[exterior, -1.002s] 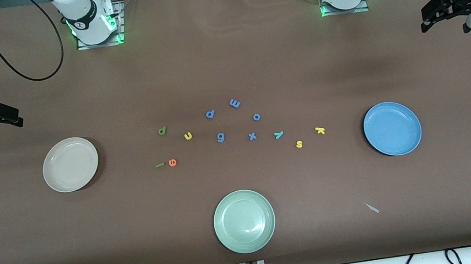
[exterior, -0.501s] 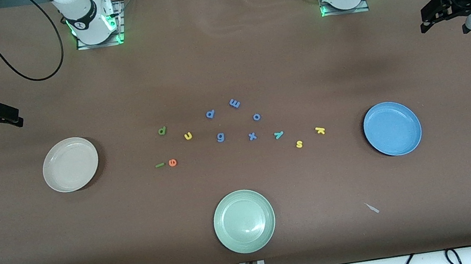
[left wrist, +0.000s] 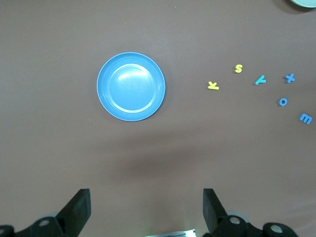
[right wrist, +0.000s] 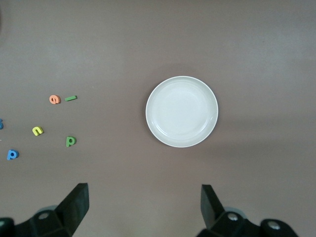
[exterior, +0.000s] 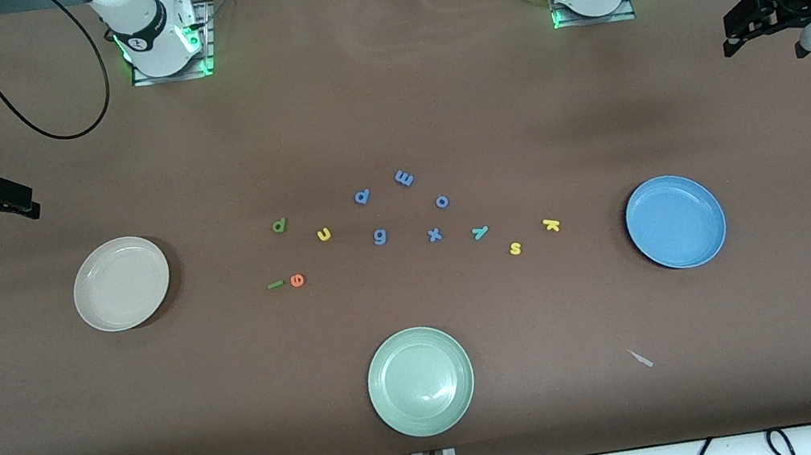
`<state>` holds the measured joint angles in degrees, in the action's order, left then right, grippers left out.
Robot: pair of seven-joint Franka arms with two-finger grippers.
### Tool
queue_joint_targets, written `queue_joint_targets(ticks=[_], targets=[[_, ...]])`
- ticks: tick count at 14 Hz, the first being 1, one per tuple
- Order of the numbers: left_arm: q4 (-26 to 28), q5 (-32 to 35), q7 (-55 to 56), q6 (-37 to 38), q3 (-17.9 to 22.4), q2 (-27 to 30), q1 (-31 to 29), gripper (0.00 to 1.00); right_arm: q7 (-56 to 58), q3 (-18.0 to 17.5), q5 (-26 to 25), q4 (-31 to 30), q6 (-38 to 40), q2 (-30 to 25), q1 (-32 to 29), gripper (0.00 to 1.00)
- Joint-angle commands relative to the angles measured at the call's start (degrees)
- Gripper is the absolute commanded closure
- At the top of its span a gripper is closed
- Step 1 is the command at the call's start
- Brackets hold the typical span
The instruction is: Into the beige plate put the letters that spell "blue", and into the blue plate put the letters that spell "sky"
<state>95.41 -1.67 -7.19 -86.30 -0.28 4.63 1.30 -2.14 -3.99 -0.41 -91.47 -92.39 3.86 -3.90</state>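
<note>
Mid-table lie the green d (exterior: 279, 225), yellow u (exterior: 323, 234), green l (exterior: 275, 285) and orange e (exterior: 297, 280), toward the beige plate (exterior: 121, 283). The teal y (exterior: 480, 232), yellow s (exterior: 515, 248) and yellow k (exterior: 551, 225) lie toward the blue plate (exterior: 675, 221). Both plates hold nothing. My left gripper (exterior: 732, 36) hangs open and empty high over the left arm's end of the table, looking down on the blue plate (left wrist: 131, 86). My right gripper (exterior: 31, 203) hangs open and empty over the right arm's end, above the beige plate (right wrist: 181, 111).
A pale green plate (exterior: 420, 380) sits near the table's front edge. Several blue letters (exterior: 379, 237) are scattered among the task letters. A small pale scrap (exterior: 642, 358) lies toward the front edge, nearer the camera than the blue plate.
The left arm's hand has not moved. The letters, the plates and the right arm have not moved.
</note>
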Motion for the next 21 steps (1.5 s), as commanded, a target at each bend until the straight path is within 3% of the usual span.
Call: queue_joint_targets(ticks=[1,21], targets=[[-2.1,1.3,0.6,1.9,-0.7,-0.6,0.0,0.00,0.9,-0.1,0.9,-0.7,0.0,-0.7,-0.4,0.00],[-2.9,2.4,0.4,2.9,-1.5,-1.0,-0.2,0.00,1.0,-0.1,0.9,-0.7,0.0,-0.7,-0.4,0.00]])
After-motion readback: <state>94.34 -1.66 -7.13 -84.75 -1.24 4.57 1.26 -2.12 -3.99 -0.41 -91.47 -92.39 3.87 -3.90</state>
